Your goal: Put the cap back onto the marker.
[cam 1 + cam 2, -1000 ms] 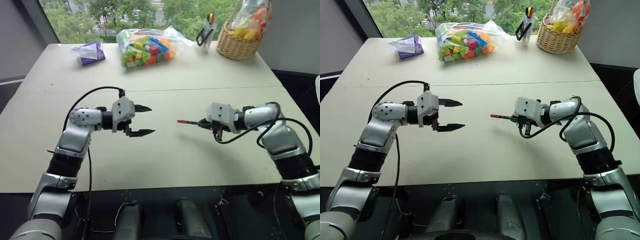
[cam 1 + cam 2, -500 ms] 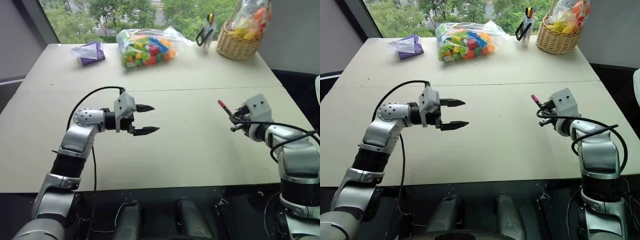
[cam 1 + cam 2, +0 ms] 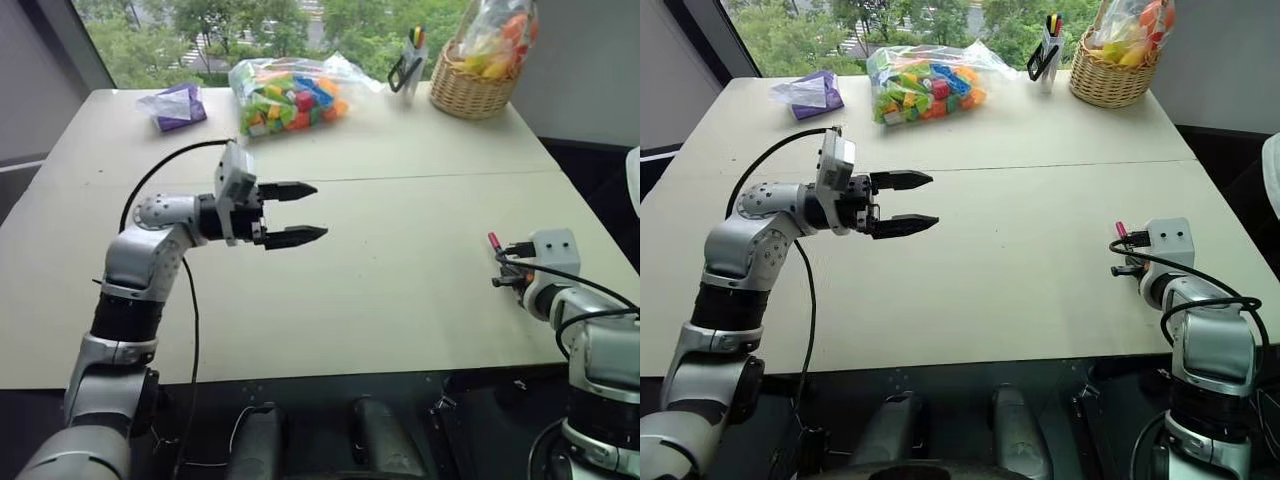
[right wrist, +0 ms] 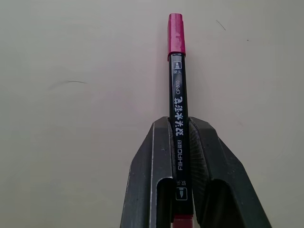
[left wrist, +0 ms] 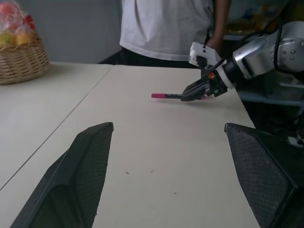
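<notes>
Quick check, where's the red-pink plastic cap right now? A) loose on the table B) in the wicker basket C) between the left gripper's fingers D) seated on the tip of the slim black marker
D: the red-pink cap sits on the end of the slim black marker, which the right gripper clamps; the left gripper is open with nothing in it.

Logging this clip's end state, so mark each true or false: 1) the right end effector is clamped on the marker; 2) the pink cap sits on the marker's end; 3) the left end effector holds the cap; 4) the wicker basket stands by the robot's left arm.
1) True: the right end effector is shut on the marker.
2) True: the cap sits on its far end.
3) False: the left end effector is open and empty.
4) False: the wicker basket stands at the table's far right corner.
</notes>
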Controlling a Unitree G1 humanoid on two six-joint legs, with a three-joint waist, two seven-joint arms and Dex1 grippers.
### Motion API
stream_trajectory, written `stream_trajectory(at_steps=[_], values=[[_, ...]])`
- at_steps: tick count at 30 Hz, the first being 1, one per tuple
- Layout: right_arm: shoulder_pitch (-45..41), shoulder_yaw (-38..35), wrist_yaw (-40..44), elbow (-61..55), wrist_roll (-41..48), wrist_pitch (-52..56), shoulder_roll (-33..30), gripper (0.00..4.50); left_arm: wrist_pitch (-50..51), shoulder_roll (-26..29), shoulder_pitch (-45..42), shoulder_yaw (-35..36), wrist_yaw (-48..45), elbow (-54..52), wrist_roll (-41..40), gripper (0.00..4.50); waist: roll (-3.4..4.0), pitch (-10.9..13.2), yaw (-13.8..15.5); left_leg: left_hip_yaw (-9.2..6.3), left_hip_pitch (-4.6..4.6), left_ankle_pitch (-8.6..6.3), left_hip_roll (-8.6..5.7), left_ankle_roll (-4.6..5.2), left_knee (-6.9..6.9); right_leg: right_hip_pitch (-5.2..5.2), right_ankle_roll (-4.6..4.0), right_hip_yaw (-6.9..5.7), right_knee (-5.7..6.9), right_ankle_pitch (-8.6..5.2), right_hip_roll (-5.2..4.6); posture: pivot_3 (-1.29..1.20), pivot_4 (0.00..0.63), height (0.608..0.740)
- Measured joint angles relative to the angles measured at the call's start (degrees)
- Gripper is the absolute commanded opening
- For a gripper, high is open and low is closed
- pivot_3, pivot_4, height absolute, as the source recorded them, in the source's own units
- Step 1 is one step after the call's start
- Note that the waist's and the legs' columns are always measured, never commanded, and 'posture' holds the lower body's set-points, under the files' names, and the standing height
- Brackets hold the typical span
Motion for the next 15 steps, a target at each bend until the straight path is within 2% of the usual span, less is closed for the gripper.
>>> stream_trajectory(at_steps=[11, 13, 15], values=[[0.07, -0.03, -1.62, 1.21, 2.58, -0.9, -0.03, 0.0, 2.45, 0.77, 0.35, 0.03, 0.31, -2.28, -1.04, 3.91, 0.0, 0.0, 0.08, 0.01, -0.01, 0.0, 0.0, 0.0, 0.0, 0.0, 0.0, 0.0, -0.01, 0.0, 0.0, 0.0, 0.15, 0.74], [0.07, -0.03, -1.88, 1.21, 2.93, -0.9, -0.03, 1.02, 2.69, 0.93, 0.59, 0.02, 0.31, -2.41, -1.04, 3.98, 0.0, 0.0, 0.08, 0.01, -0.01, 0.0, 0.0, 0.0, 0.0, 0.0, 0.0, 0.0, -0.01, 0.0, 0.0, 0.0, 0.15, 0.74], [0.07, -0.02, -2.23, 1.22, 3.33, -0.9, -0.05, 1.77, 2.73, 1.0, 0.69, -0.03, 0.3, -2.41, -1.04, 3.98, 0.0, 0.0, 0.08, 0.01, -0.01, 0.0, 0.0, 0.0, 0.0, 0.0, 0.0, 0.0, -0.02, 0.0, 0.0, 0.0, 0.15, 0.74]])
